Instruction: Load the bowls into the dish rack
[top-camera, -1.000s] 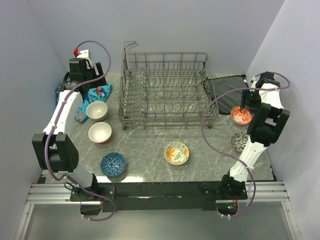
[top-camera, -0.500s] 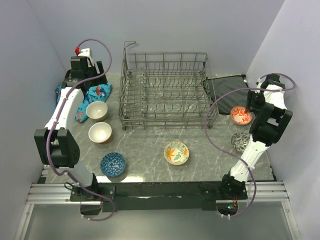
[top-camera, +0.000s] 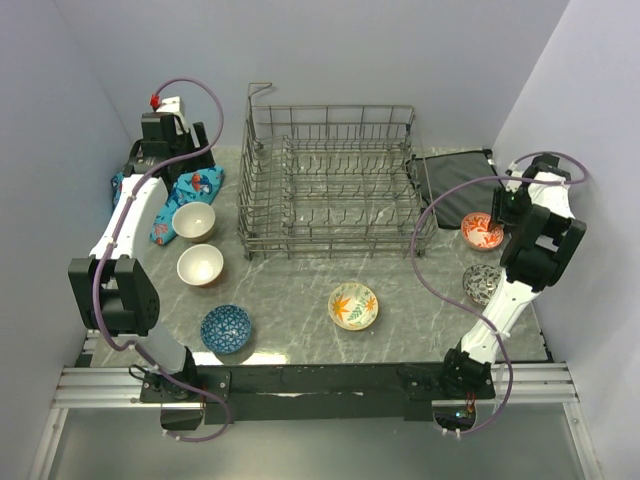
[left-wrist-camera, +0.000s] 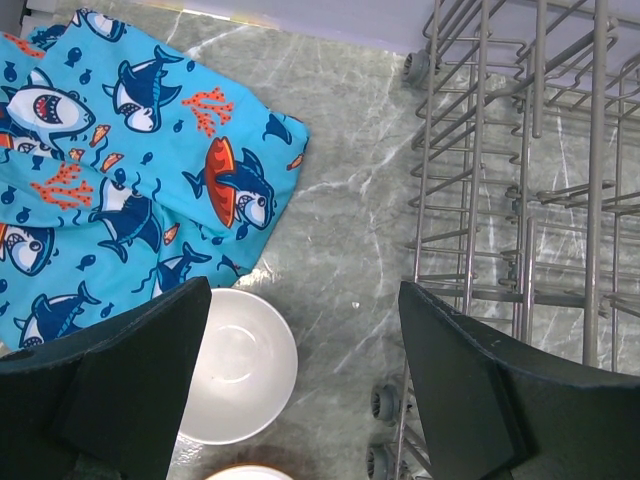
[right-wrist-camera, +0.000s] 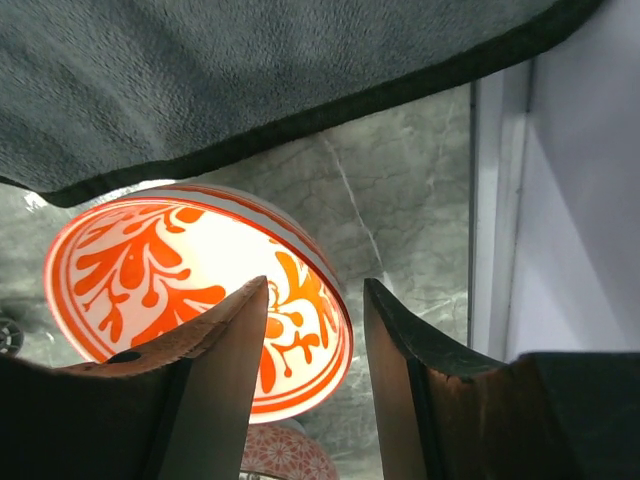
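The grey wire dish rack (top-camera: 330, 185) stands at the back centre; its left edge shows in the left wrist view (left-wrist-camera: 520, 200). Two cream bowls (top-camera: 194, 221) (top-camera: 200, 265), a blue bowl (top-camera: 226, 328) and an orange-leaf bowl (top-camera: 353, 305) sit on the table. The orange-red bowl (top-camera: 482, 231) and the speckled bowl (top-camera: 481, 283) sit at the right. My left gripper (left-wrist-camera: 303, 320) is open and empty, high above a cream bowl (left-wrist-camera: 240, 365). My right gripper (right-wrist-camera: 315, 300) is open, its fingers either side of the orange-red bowl's (right-wrist-camera: 170, 270) right rim.
A blue shark-print cloth (top-camera: 165, 200) lies at the far left, also in the left wrist view (left-wrist-camera: 120, 150). A dark grey mat (top-camera: 450, 175) lies right of the rack, just behind the orange-red bowl (right-wrist-camera: 250, 80). The right wall (right-wrist-camera: 580, 200) is close to my right gripper.
My right gripper has shifted right and down onto the orange-red bowl's rim. My left arm has shifted slightly back. No bowl has moved.
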